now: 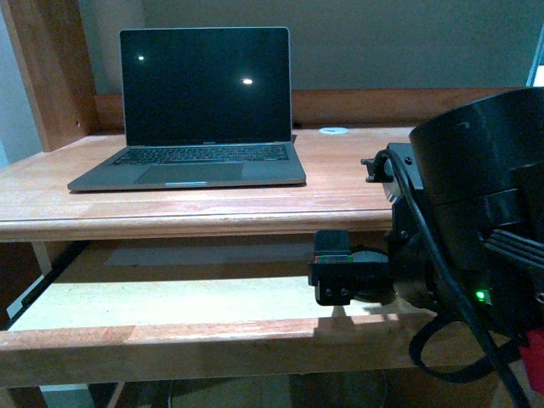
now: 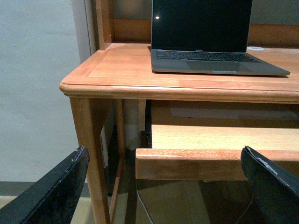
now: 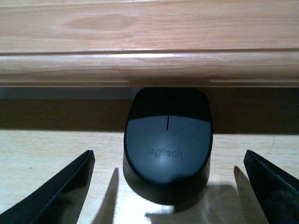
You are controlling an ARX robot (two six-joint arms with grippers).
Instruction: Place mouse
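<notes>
The mouse (image 3: 167, 135) is a small black oval with a grey top. It lies on the light wooden pull-out tray (image 3: 42, 154), just under the desk's front edge (image 3: 149, 65). My right gripper (image 3: 168, 158) is open, one finger on each side of the mouse's rear, and neither touches it. In the front view the right gripper (image 1: 344, 272) sits low over the tray (image 1: 170, 302) and hides most of the mouse. My left gripper (image 2: 163, 186) is open and empty, below and before the tray's left front corner (image 2: 145, 163).
An open laptop (image 1: 200, 110) with a dark screen stands on the desk top (image 1: 340, 183); it also shows in the left wrist view (image 2: 205, 42). A small white disc (image 1: 334, 131) lies to the right of it. The desk's left leg (image 2: 88, 140) is close to my left gripper.
</notes>
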